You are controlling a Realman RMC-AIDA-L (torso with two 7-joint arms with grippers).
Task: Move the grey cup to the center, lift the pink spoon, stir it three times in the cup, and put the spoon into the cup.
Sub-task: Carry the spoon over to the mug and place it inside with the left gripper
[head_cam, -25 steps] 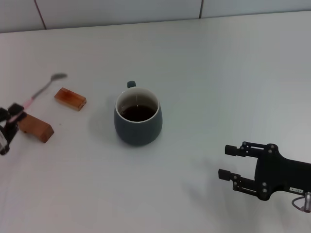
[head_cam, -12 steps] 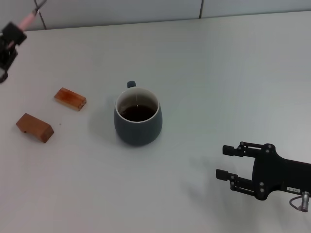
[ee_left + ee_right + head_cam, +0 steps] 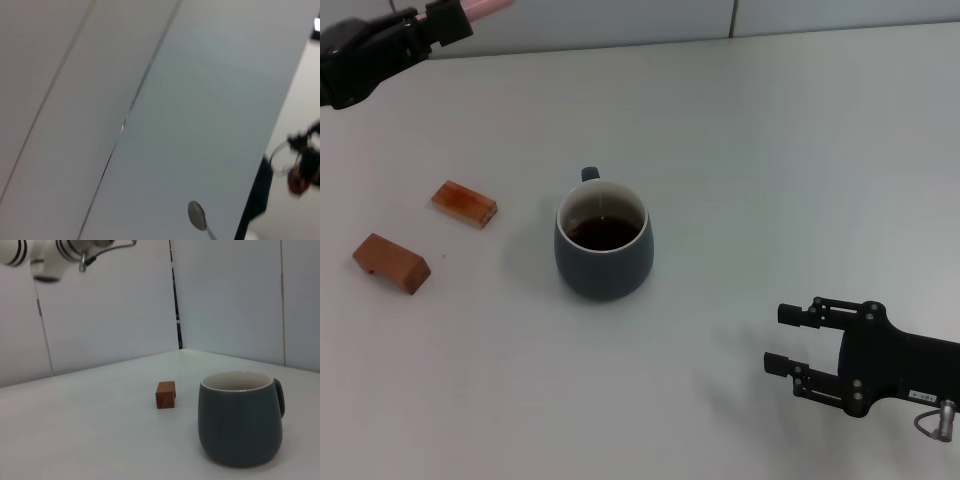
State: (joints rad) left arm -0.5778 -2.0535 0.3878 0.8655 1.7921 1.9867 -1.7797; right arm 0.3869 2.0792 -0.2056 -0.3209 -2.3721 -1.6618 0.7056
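Note:
The grey cup (image 3: 603, 245) stands upright mid-table, holding dark liquid, its handle facing the far side. It also fills the near side of the right wrist view (image 3: 240, 422). My left gripper (image 3: 445, 20) is raised high at the far left, well apart from the cup, and is shut on the pink spoon (image 3: 485, 5). Only a bit of pink handle pokes out at the frame's top edge. The spoon's silver bowl (image 3: 196, 215) shows in the left wrist view. My right gripper (image 3: 785, 338) hovers open near the front right, with nothing between its fingers.
Two brown wooden blocks lie left of the cup, one nearer it (image 3: 465, 203) and one farther left (image 3: 390, 262). One block (image 3: 165, 394) shows beyond the cup in the right wrist view. A panelled wall (image 3: 620, 20) backs the table.
The left gripper has lifted the pink spoon off the wooden blocks, risen to the far left, then shifted right. The cup and blocks stayed put; the right gripper barely moved.

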